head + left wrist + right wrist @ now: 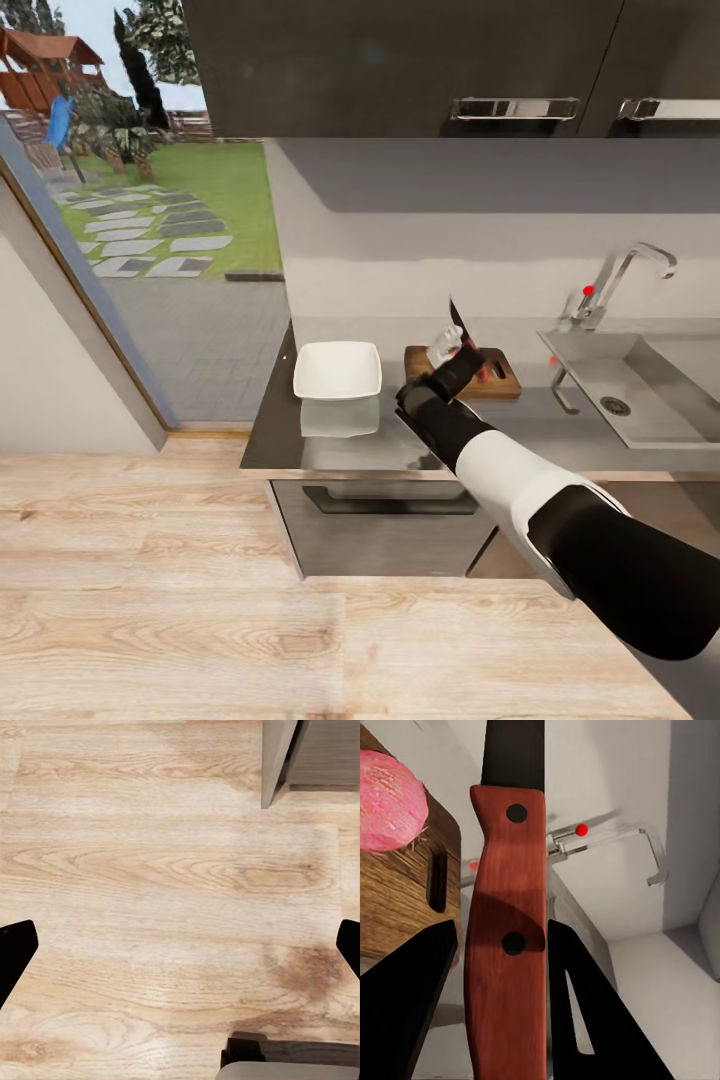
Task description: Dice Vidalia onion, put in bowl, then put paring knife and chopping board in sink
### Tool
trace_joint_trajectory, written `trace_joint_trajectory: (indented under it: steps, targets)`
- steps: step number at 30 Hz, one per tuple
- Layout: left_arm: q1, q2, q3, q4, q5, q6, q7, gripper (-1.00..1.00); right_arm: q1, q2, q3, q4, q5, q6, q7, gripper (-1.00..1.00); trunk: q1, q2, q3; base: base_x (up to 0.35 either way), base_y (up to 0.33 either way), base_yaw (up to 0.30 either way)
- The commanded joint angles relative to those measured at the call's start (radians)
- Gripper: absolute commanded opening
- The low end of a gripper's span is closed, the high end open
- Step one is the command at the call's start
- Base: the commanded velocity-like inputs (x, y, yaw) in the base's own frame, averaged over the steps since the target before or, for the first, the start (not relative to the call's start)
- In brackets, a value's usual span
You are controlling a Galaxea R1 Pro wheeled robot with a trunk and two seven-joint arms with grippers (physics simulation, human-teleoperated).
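My right gripper [450,356] is shut on the paring knife [507,945], its red-brown handle between the black fingers [585,1020] and its dark blade [457,318] pointing up. The gripper hovers over the brown chopping board [505,386], which lies on the grey countertop [350,450]. The pink-red Vidalia onion [386,810] rests on the board [397,900] near its slot handle; in the head view a little of the onion [488,372] shows beside the wrist. The white square bowl [337,370] stands left of the board. The sink [650,400] lies to the right. My left gripper [180,945] hangs open over the wooden floor.
A chrome tap [622,275] with a red knob stands behind the sink. Dark wall cabinets [400,60] hang above the counter. A large window [150,200] onto a garden fills the wall to the left. Light wooden floor [150,600] lies in front of the grey base cabinets.
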Motion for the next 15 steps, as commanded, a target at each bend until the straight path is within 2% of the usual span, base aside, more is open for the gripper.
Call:
trace_joint_trajectory:
  steps: [1,8,15]
  targets:
    - [-0.002,0.0,-0.002,0.004,0.006,-0.006,-0.003,1.0,0.005,0.0,0.004,0.001,0.002,0.005,-0.001,-1.0,0.0,-0.001,-0.001,0.0,0.0,0.0]
    - [-0.002,0.0,-0.001,0.004,0.006,-0.006,-0.003,1.0,0.021,0.0,0.004,0.002,0.002,-0.013,-0.002,-1.0,0.0,-0.001,-0.001,0.0,0.0,0.0]
    - [-0.002,0.0,-0.001,0.004,0.008,-0.003,-0.001,1.0,0.016,0.0,0.001,-0.036,-0.001,-0.015,-0.006,-1.0,0.0,-0.001,-0.001,0.0,0.0,0.0]
